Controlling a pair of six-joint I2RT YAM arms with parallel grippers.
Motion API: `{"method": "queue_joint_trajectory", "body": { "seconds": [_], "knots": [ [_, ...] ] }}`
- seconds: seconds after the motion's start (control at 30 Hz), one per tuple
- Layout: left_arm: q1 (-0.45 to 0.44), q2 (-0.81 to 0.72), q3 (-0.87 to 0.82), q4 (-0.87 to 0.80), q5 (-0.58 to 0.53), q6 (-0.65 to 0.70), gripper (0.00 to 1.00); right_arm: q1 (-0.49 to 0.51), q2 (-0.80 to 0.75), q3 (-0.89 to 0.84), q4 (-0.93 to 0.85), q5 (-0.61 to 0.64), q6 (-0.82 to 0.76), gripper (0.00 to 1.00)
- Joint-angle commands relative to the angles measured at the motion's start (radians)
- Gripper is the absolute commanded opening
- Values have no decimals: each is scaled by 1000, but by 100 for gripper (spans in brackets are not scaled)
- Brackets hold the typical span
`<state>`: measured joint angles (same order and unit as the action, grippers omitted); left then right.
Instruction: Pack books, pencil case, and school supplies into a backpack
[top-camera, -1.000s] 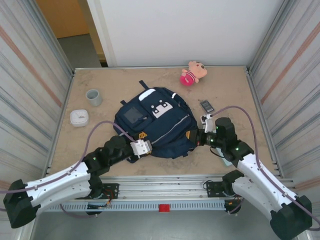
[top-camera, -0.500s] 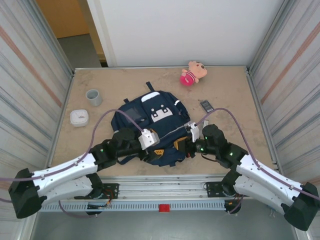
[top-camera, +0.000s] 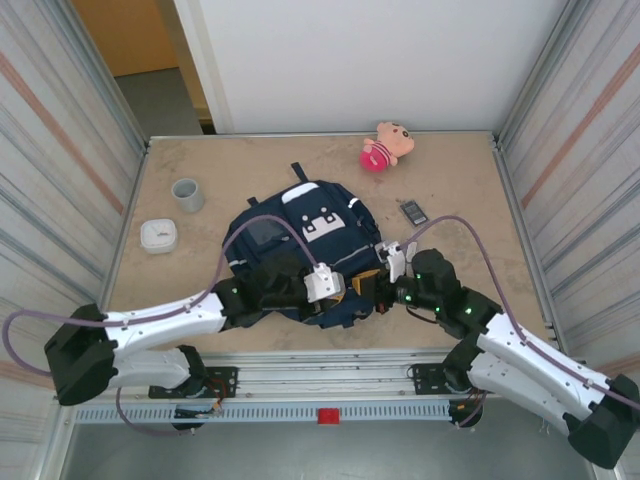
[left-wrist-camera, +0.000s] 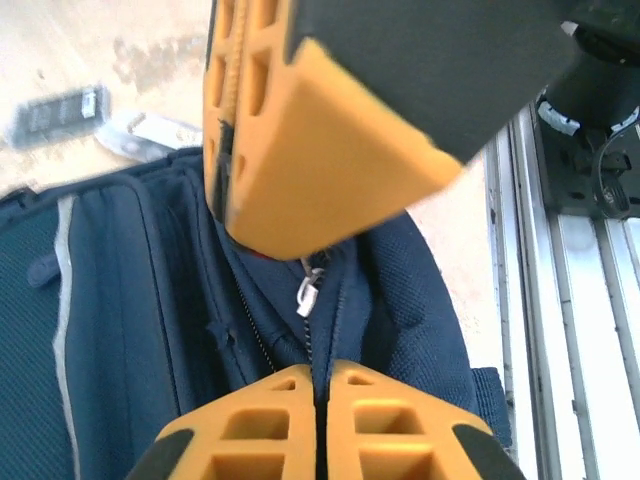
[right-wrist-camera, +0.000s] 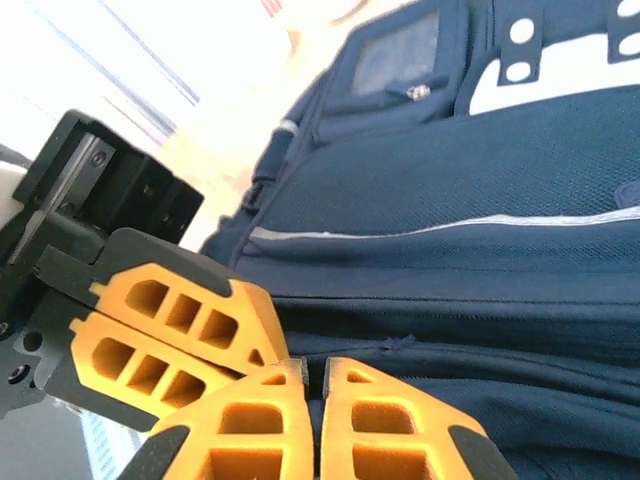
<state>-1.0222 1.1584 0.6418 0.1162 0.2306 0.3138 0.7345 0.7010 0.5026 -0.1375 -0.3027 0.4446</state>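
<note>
Tan tabletop (top-camera: 230, 165), walled by ribbed metal panels (top-camera: 60, 150) on both sides, is carrying a navy backpack (top-camera: 300, 240). It is lying flat near the middle, with its white patch (top-camera: 322, 222) facing up and its top handle pointing toward the far wall. Both arms are reaching inward to the pack's near edge, where the left gripper (top-camera: 346, 285) and the right gripper (top-camera: 367, 288) are meeting almost tip to tip.

Seen from the left wrist, the left jaws are pressing fully together, their tips sitting on the dark zipper track just below a small silver zipper pull (left-wrist-camera: 308, 293). Whether any fabric is caught between them I cannot tell. The right gripper's orange fingers (left-wrist-camera: 320, 170) are hanging just above that pull. Seen from the right wrist, the right jaws are likewise pressing closed, tips lying against the navy fabric beside a zipper seam; whether they are pinching it I cannot tell.

A small dark gadget (top-camera: 413, 211) with a grey face is lying on the table just off the pack's right side. A slim silvery piece (left-wrist-camera: 150, 133) is lying beside it, near the pack's edge. A pink-and-tan plush toy (top-camera: 387, 145) is sitting by the far wall. A grey cup (top-camera: 187, 194) and a white rounded box (top-camera: 158, 235) are standing left of the pack.
</note>
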Motion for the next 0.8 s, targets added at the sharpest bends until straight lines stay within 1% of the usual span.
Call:
{"method": "queue_joint_trajectory", "body": {
  "seconds": [0.0, 0.07, 0.13, 0.3, 0.43, 0.53, 0.6, 0.63, 0.73, 0.77],
  "knots": [
    [16, -166, -80, -59, -74, 106, 0, -170, -65, -38, 4, 53, 41, 0],
    [26, -253, -112, -67, -102, 137, 0, -258, -72, -68, 30, -16, 67, 0],
    [48, -343, -138, -94, -117, 157, 0, -309, -76, -89, 51, -62, 78, 0],
    [68, -517, -196, -117, -134, 206, 0, -319, -64, -96, 44, -60, 77, 0],
    [74, -608, -208, -144, -153, 222, 0, -338, -31, -118, 23, 22, 100, 0],
    [74, -649, -205, -169, -170, 235, 0, -370, 8, -143, 81, 0, 141, 0],
    [74, -657, -206, -171, -193, 237, 0, -372, 30, -136, 135, -59, 151, 0],
    [74, -649, -203, -186, -195, 243, 0, -364, 34, -129, 178, -110, 152, 0],
    [68, -589, -178, -236, -192, 244, 1, -286, 15, -81, 207, -141, 118, 0],
    [66, -563, -173, -236, -182, 246, 3, -257, 7, -64, 197, -149, 92, 0]
  ]
}}
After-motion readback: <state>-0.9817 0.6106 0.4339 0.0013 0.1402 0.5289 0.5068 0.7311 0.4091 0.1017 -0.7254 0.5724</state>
